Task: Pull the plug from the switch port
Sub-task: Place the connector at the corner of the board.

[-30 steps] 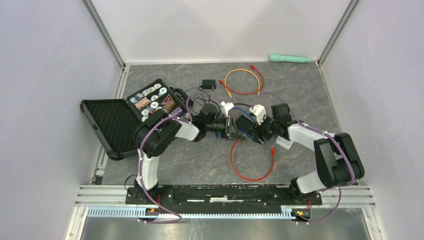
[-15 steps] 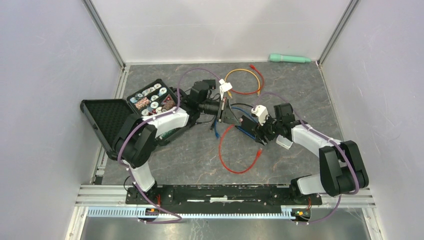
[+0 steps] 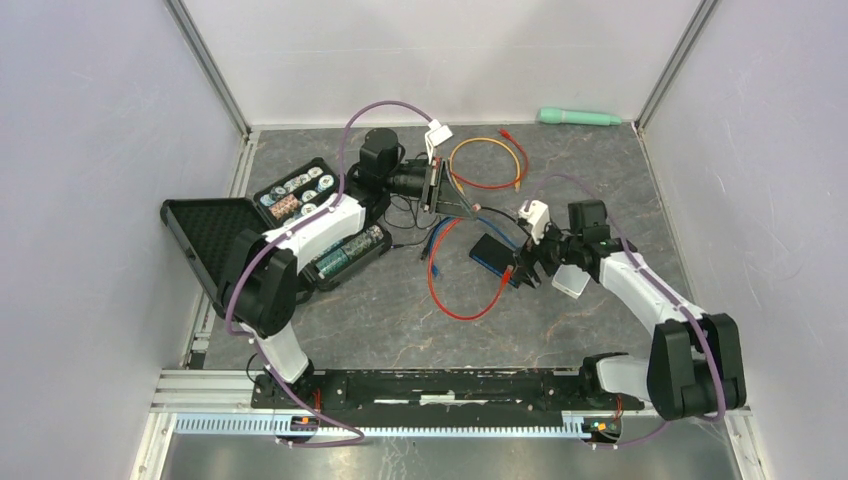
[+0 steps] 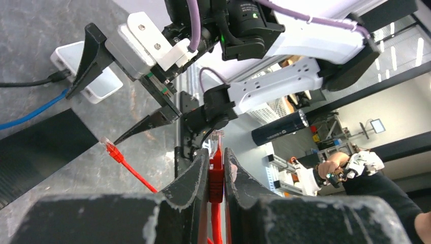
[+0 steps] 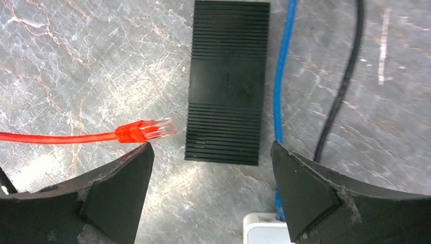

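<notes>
My left gripper is shut on the red plug of a red cable and holds it in the air, clear of any port; in the top view it is at the back middle. The red cable loops on the table, and its other plug lies loose. My right gripper is open and empty, low over the near end of a black ribbed box. A small white switch with a blue cable plugged in sits just under it.
An open black case with round cells lies at the left. An orange and red cable loop and a green tube lie at the back. Loose black cables run under the left arm.
My left arm has swung back towards the far side with the red plug, dragging the red cable along. My right gripper has risen a little, leaving the black box on the table.
</notes>
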Motion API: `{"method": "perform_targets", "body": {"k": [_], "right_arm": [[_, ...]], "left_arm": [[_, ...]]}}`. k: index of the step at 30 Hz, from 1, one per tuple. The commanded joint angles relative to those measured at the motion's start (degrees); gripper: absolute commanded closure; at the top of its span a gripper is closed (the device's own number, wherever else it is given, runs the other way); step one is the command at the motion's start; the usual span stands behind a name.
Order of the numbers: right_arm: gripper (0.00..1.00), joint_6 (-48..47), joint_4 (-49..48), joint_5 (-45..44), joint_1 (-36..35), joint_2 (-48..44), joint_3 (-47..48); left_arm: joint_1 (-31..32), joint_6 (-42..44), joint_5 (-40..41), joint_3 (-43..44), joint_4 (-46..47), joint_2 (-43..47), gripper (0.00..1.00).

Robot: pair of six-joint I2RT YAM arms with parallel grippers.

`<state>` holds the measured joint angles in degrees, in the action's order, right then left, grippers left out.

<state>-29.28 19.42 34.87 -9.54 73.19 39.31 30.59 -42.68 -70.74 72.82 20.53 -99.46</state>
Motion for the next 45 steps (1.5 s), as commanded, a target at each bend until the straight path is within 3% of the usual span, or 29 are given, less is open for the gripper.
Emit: {"method": "perform_targets", "body": {"k": [1,5,12,21,33,34,39,42,44,45], "right_arm": [[0.08,-2.71,2.92,2.74,3.51,-5.46,5.09],[0.08,-5.55,4.91,2.73,6.20,-9.99,8.60],[0.14,-10.69,12.33,12.14,5.98,-12.73,15.70],[0.12,-12.91,12.75,14.45,-4.30,-12.80,15.49],[0.19,-9.84,6.42,12.93,-15.26,-6.23,12.28],[0.22,-9.70,6.11,12.71,-15.49,-5.93,11.93],[0.59,-8.71,3.59,9.48,-15.59,-6.04,11.34],[0.98,-7.90,1.84,4.85,-15.59,-7.36,11.38],[1.00,-7.21,0.65,1.18,-15.59,-8.23,11.23],[1.00,-6.94,0.24,-1.23,-15.57,-8.39,11.39]], "left_arm": [[-0.25,-10.98,-2.99,4.29,8.78,1.70,0.98],[-0.65,-11.23,-0.34,7.96,6.85,-0.67,0.98],[-0.62,-1.74,7.86,18.67,-9.14,-6.58,0.98],[-0.44,3.19,16.34,28.00,-18.73,-13.53,0.98],[0.44,0.13,18.11,32.64,-18.60,-15.91,0.98],[0.44,-0.15,17.96,32.95,-18.47,-16.16,0.98],[0.05,-0.72,17.53,33.71,-18.17,-16.60,0.98],[-0.89,-1.45,17.49,33.00,-17.28,-16.76,0.98],[-1.50,-1.80,17.39,32.24,-16.18,-16.73,0.93],[-1.81,-1.53,17.39,32.05,-16.05,-16.67,0.85]]}}
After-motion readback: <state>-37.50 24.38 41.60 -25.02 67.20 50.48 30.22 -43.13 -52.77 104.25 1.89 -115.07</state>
